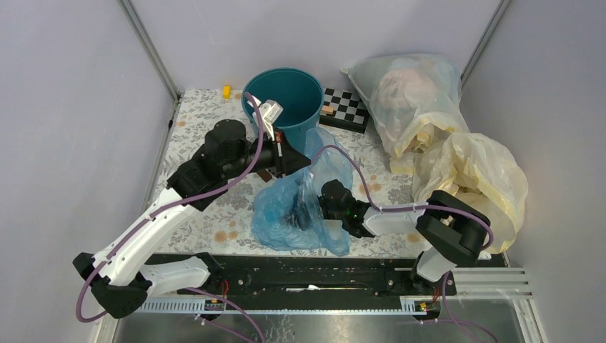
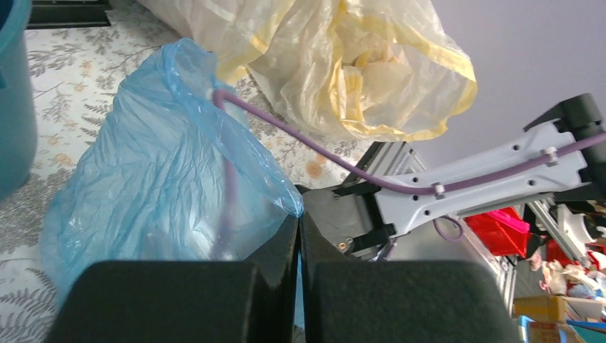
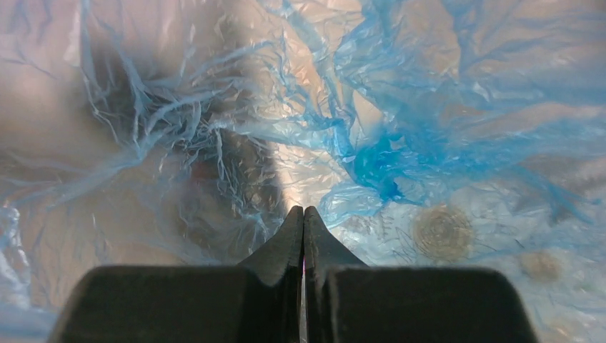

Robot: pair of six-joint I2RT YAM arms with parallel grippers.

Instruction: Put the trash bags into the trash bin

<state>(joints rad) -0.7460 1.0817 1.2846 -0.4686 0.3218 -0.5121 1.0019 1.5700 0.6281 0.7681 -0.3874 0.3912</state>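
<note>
Between the two arms, just in front of the trash bin (image 1: pixel 304 107), the blue trash bag (image 1: pixel 275 214) sits crumpled on the floral surface (image 1: pixel 207 121). It's not in the bin, and none of it is over the rim.

Left hand (image 2: pixel 299 218): fingers closed, pinching the bag's top edge right at the tips. The film runs into the pinch as a taut corner, so it reads as a real grip, but a thin bite. It holds that edge high on the bin side, which props the mouth up.

Right hand (image 3: pixel 304 211): reaches inside the bag through that mouth; its wrist view is blue film all round. Fingers closed tip to tip, and I can't tell if any film is caught between them. Its purple cable (image 2: pixel 321 153) runs over the bag's lip and inside.

My read: one hand holds the mouth while the other goes in to spread the bag or gather its bottom. The step in hand is getting control of the bag; transfer not started. The next move needs the bag lifted off the surface and carried over the rim close behind it.

Risks:
- slick film slips out of the left pinch
- right arm and cable inside the bag snag on the lift
- loose film catches on the rim

Pale-yellow bags (image 1: pixel 464 171) at right are well apart from the bin and not part of this.
</note>
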